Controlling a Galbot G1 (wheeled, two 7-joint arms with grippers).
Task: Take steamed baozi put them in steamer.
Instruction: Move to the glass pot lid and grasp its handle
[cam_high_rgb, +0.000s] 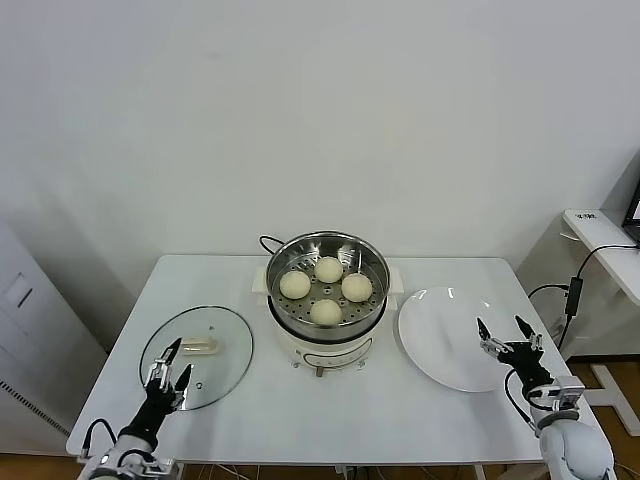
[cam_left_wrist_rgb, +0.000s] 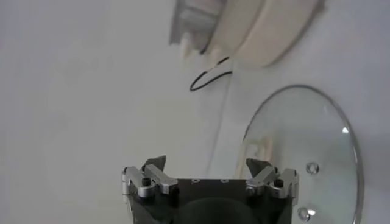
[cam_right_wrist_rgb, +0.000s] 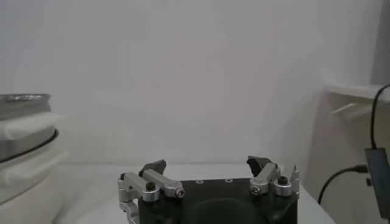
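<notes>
The right gripper hovers well above the near right edge of the table, its fingers spread wide and holding nothing, poised over the near rim of the white plate. The plate is bare, so this looks like the arm drawn back from a spot it has no more reason to visit. From its own wrist view the right gripper shows the same wide gap, with the side of the cooker off to one edge and a shelf and black cable at the other. The left gripper rests at the near left corner, also spread and empty, hovering over the near edge of the glass lid, which lies flat on the table with its cream handle up. In the left wrist view the left gripper faces across the glass lid toward the cooker base and its black cord. That placement seems to keep the lid within easy reach should covering be wanted. Between the two arms, at the middle of the table, stands the steel steamer on its white base. All four buns lie inside it on the perforated floor, spaced apart in a loose diamond, none touching. Judged from this, the loading appears finished.
</notes>
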